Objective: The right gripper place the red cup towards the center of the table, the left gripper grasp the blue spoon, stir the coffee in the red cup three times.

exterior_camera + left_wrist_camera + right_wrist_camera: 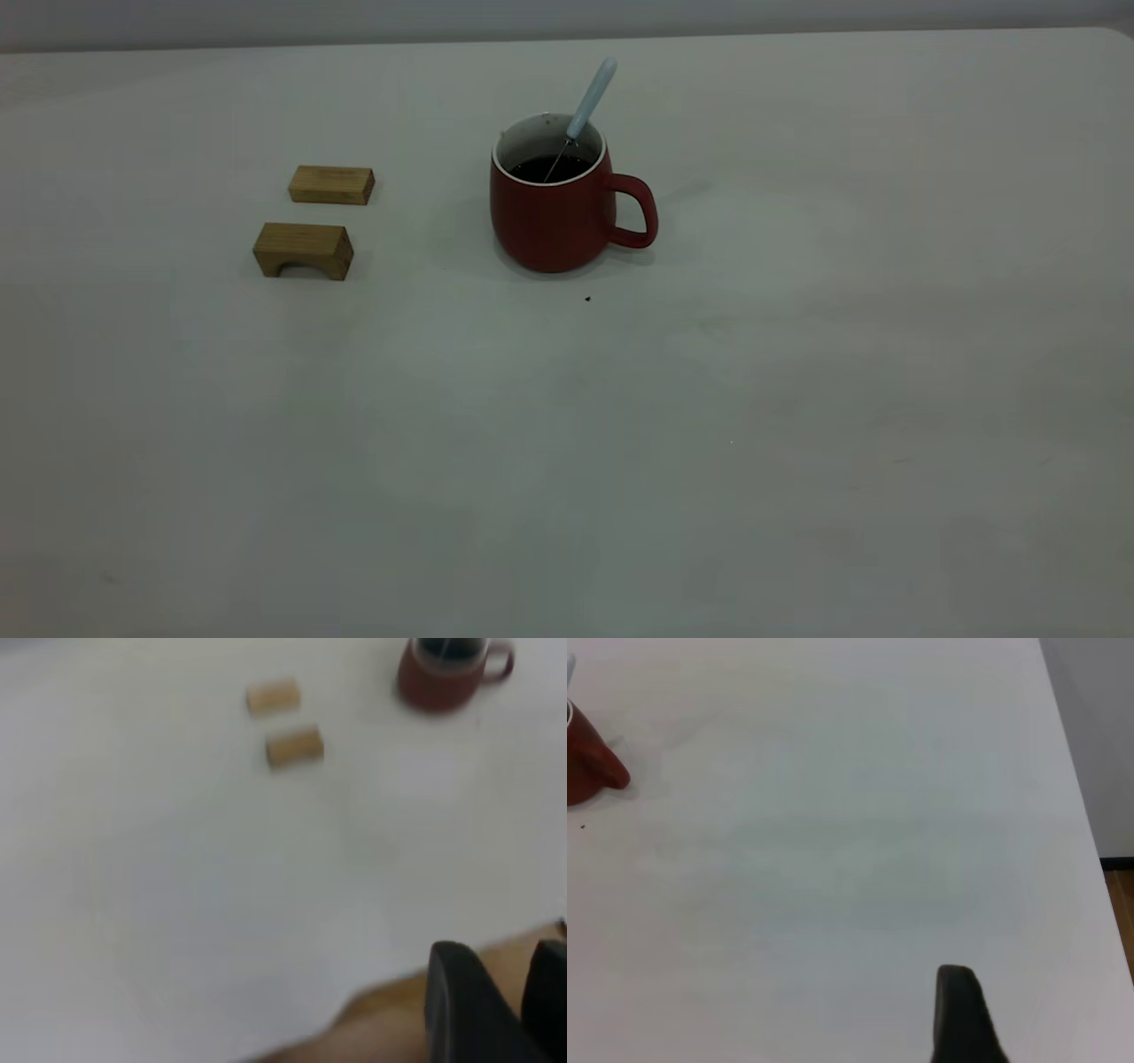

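On table [797, 443], dark-red cup [554, 213]

A bare test bench or lab setup — a wide, plain off-white matte tabletop [620, 461] fills the frame, a blank grey wall [354, 18] runs along the top edge, and nothing homely surrounds it.
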Controlling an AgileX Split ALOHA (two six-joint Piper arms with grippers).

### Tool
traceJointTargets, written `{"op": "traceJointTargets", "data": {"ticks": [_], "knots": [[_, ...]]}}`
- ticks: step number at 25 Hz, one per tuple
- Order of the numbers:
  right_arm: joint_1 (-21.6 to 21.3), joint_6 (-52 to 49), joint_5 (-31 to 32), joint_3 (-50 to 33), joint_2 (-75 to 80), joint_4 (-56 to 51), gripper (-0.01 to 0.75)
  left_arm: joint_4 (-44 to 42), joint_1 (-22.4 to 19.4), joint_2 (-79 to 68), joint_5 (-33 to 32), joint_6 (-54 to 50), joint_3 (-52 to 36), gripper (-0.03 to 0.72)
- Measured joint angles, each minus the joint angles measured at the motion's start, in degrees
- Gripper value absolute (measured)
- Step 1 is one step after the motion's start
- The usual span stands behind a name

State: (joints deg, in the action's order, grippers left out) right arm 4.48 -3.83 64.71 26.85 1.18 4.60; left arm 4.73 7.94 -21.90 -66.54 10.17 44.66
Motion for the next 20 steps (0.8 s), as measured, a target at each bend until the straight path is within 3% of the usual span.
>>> {"op": "traceJointTargets", "data": {"ticks": [3,7,20], "knots": [[0.0,0.0,0.0,0.0,0.0,0.0,0.493,1.56,-4.56,6.01,0.0,-0.17,-9.48,0.235],[0.0,0.0,0.0,0.0,0.0,0.0,0.493,3.96,-6.89,14.32,0.56,-0.12,-16.2,0.235],[0.0,0.0,0.0,0.0,0.0,0.04,0.493,4.42,-6.95,22.98,1.21,2.4,-16.46,0.235]]}}
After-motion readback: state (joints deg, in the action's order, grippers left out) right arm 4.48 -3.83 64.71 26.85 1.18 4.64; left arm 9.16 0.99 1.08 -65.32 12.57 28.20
